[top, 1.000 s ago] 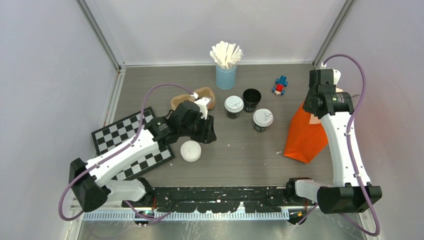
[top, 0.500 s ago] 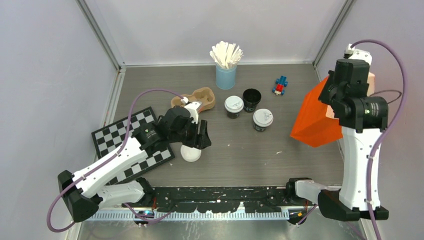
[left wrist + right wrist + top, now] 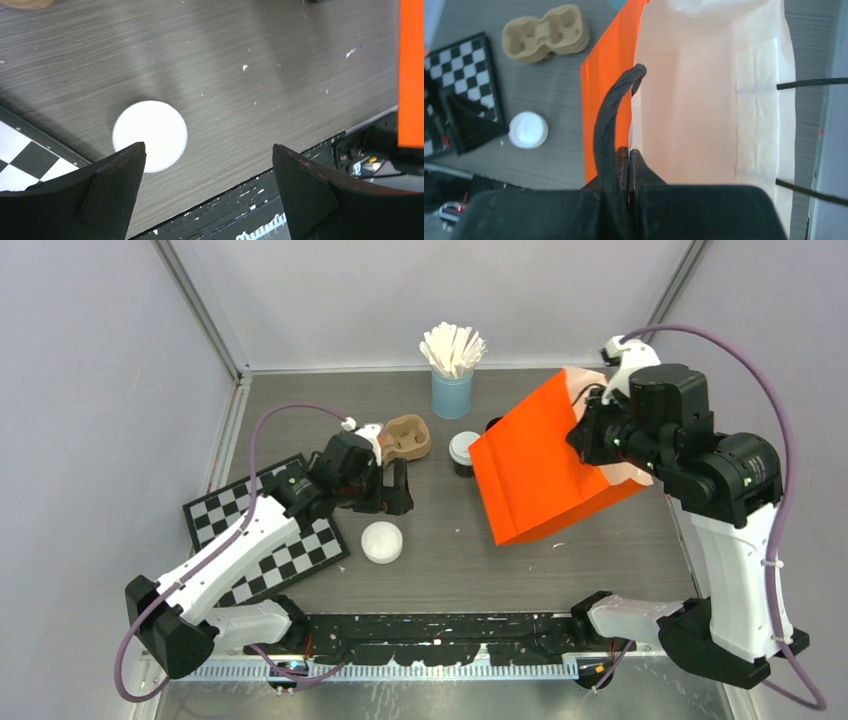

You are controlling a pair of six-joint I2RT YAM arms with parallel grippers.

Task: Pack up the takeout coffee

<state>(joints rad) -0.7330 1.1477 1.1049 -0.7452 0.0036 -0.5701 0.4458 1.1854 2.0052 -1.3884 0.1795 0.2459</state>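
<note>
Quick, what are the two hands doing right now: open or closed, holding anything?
Left hand: open, empty, beside the white lid.
Right hand: closed on the rim of the orange bag.

In the top view the bag point(image 3: 540, 475) covers the centre-right of the bench point(image 3: 450, 560) and part of a lidded cup point(image 3: 460, 450) at its left edge. In the left wrist view the bag is cut off by the right edge, and the carrier point(image 3: 22, 3) by the upper left.
</note>
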